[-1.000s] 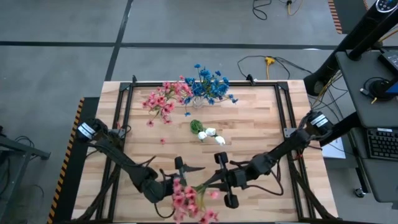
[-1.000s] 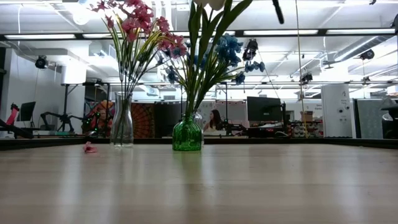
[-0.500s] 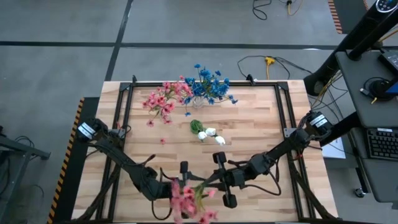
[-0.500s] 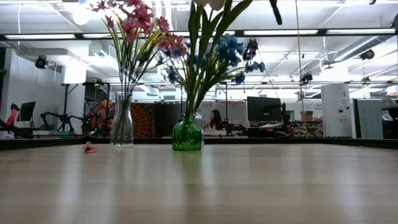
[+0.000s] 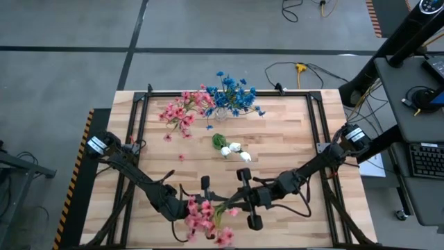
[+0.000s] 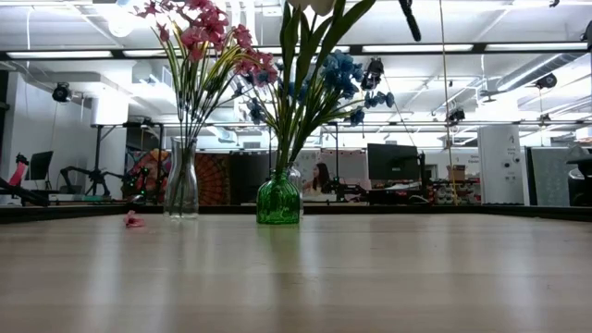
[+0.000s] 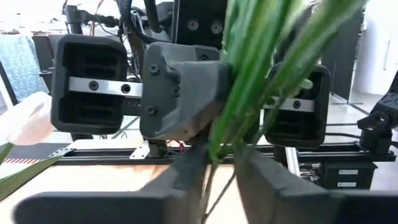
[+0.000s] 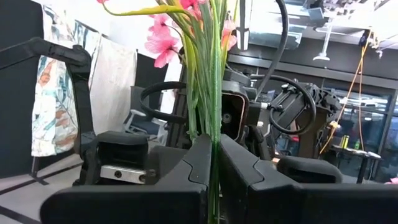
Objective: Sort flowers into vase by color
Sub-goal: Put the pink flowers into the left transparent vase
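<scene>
High view is showing both hands meeting over the near edge of the counter [image 5: 291, 139]. The right hand [image 5: 232, 207] is clamping the green stems of a pink flower bunch [image 5: 205, 217], its fingers [image 8: 186, 163] pinched tight on them. The left hand [image 5: 186, 205] is sitting just beside it, its fingers [image 7: 186, 171] parted around the same stems. Well beyond both hands, pink flowers [image 5: 182, 110] and blue flowers [image 5: 234, 94] are standing in vases.
</scene>
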`<state>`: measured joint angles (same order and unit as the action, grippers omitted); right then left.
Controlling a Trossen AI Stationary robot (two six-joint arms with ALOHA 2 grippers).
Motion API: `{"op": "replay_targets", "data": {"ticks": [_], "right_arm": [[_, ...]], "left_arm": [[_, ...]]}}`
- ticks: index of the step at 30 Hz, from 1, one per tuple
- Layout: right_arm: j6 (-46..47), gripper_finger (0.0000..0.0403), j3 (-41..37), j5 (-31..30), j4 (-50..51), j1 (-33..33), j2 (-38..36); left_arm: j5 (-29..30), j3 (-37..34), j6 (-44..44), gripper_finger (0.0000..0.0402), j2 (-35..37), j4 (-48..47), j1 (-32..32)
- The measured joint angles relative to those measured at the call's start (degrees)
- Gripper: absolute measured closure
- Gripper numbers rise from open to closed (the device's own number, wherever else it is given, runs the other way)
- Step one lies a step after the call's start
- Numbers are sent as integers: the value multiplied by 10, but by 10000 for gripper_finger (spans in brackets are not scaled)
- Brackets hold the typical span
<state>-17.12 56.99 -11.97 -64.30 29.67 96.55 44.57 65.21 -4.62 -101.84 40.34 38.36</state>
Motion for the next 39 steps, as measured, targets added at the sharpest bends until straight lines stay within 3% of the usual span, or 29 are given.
{"op": "replay_targets", "data": {"ticks": [4, 12, 23, 33, 39], "right_arm": [[8, 390, 0, 1, 6, 1, 0], [22, 378, 0, 3, 10, 0, 0], [38, 249, 0, -1, 48, 0, -5], [53, 194, 0, -7, 104, 0, -34], [75, 182, 0, -16, 192, 0, -87]], "left_arm": [[0, 0, -5, 392, 0, -1, 0], [1, 0, -7, 400, 0, -3, 1], [3, 0, -7, 401, 0, -4, 1], [45, 0, -5, 401, 10, -34, 10], [123, 0, 6, 401, 57, -140, 36]]}}
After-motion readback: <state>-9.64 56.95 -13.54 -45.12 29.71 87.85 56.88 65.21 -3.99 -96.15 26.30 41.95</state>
